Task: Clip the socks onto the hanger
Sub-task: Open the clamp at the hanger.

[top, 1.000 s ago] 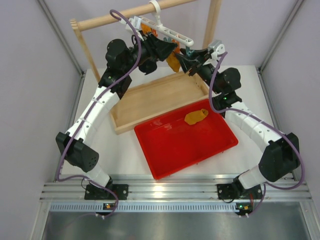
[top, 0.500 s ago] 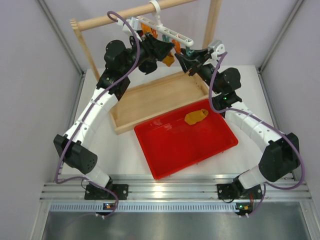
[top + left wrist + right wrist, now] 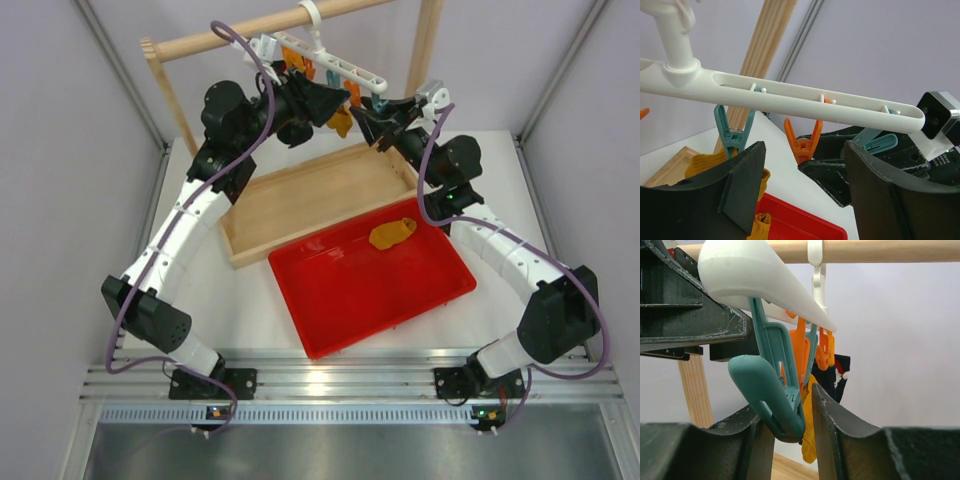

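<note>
The white hanger [image 3: 340,68] hangs by its hook from the wooden rail. One mustard sock [image 3: 343,121] hangs from a teal clip [image 3: 732,135] under the bar; it shows in the left wrist view [image 3: 702,162] and the right wrist view [image 3: 810,440]. The second mustard sock [image 3: 392,233] lies in the red tray. My left gripper [image 3: 333,100] is open and empty just beside the hanging sock, its jaws wide either side of an orange clip [image 3: 802,142]. My right gripper [image 3: 368,108] is shut on the end teal clip [image 3: 775,395] of the hanger [image 3: 765,280].
The wooden rail frame [image 3: 230,38] stands at the back over a wooden tray [image 3: 300,195]. The red tray [image 3: 300,305] lies in front of it. A black sock [image 3: 840,375] hangs further along the hanger.
My left arm has moved only slightly. The sock it held near the clips now hangs from the teal clip. The right arm has not moved.
</note>
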Robot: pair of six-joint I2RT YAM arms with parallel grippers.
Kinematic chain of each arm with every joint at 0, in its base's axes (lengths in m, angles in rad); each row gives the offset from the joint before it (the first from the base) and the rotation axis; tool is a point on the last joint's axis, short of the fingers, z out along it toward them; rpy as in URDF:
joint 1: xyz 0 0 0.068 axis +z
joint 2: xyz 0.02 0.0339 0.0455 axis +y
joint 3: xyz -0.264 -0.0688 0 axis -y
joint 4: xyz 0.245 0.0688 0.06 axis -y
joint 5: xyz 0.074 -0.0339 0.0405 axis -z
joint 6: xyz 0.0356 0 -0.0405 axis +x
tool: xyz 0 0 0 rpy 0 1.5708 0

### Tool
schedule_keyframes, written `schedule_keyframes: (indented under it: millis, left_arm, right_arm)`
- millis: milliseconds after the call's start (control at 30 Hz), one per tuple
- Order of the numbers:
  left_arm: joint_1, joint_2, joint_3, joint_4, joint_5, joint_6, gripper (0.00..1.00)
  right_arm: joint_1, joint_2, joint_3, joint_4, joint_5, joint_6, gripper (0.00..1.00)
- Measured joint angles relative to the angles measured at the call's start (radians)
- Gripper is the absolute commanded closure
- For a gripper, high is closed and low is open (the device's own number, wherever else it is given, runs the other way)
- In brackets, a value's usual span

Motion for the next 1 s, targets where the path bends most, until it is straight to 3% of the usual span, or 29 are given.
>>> schedule_keyframes:
  millis: [1000]
  left_arm:
    - [-0.037, 0.111, 0.113, -0.012, -0.047, 0.004, 0.35]
  right_arm:
    - [0.000, 0.002, 0.011, -0.003, -0.001, -0.006, 0.67]
